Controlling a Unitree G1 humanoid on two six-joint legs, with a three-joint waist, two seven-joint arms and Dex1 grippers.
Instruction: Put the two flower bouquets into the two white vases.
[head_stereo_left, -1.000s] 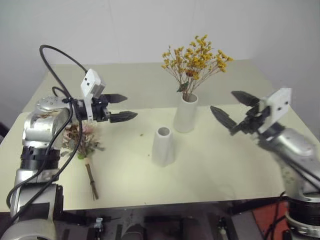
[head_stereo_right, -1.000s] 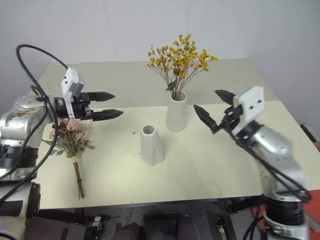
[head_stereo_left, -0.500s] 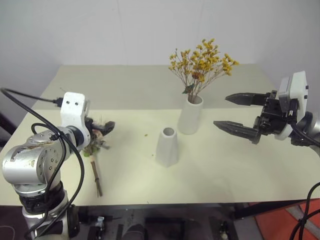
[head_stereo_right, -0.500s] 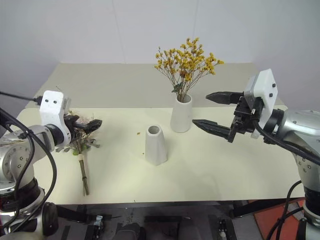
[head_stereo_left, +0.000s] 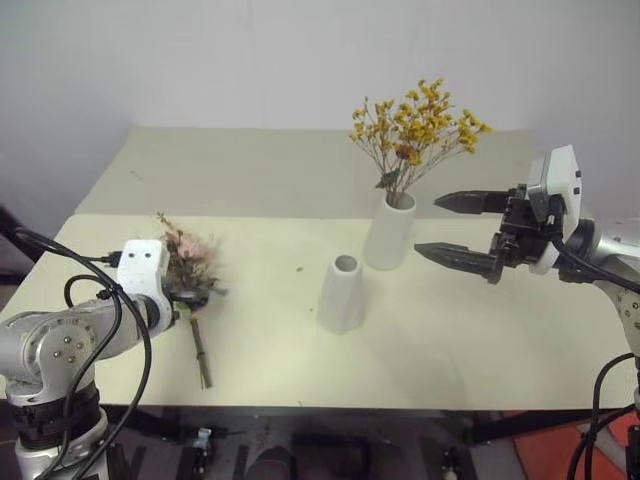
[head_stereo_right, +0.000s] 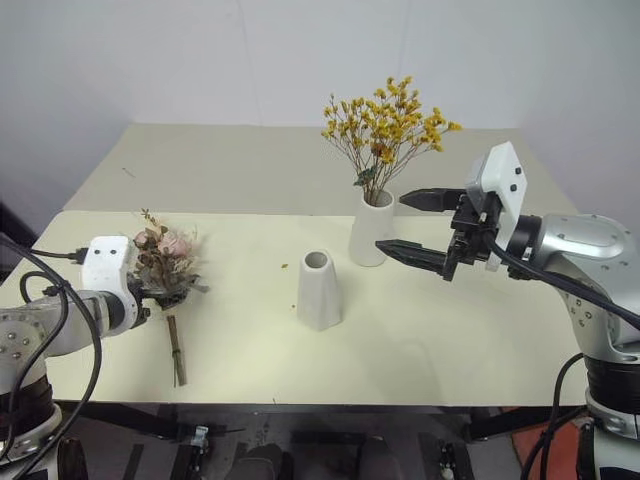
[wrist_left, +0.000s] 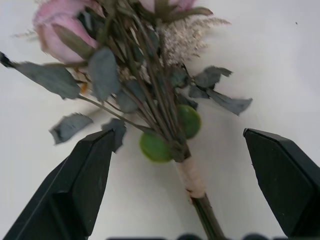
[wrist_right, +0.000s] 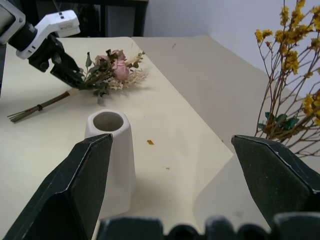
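The yellow spray (head_stereo_right: 388, 125) is seated in the tall vase (head_stereo_right: 371, 228) at upper centre, while the rose bundle (head_stereo_right: 166, 268) lies ungrasped at left between the spread fingers of the left gripper (wrist_left: 185, 175), the cone vase (head_stereo_right: 318, 290) is empty, and the right gripper (head_stereo_right: 415, 226) is held wide apart.

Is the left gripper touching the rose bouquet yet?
Apart. In the left wrist view the left gripper has its jaws wide open, with bare table between each one and the wrapped stems of the rose bouquet lying between them.

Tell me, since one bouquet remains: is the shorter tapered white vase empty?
Empty: the shorter tapered white vase's mouth shows a bare dark hollow, no stems.
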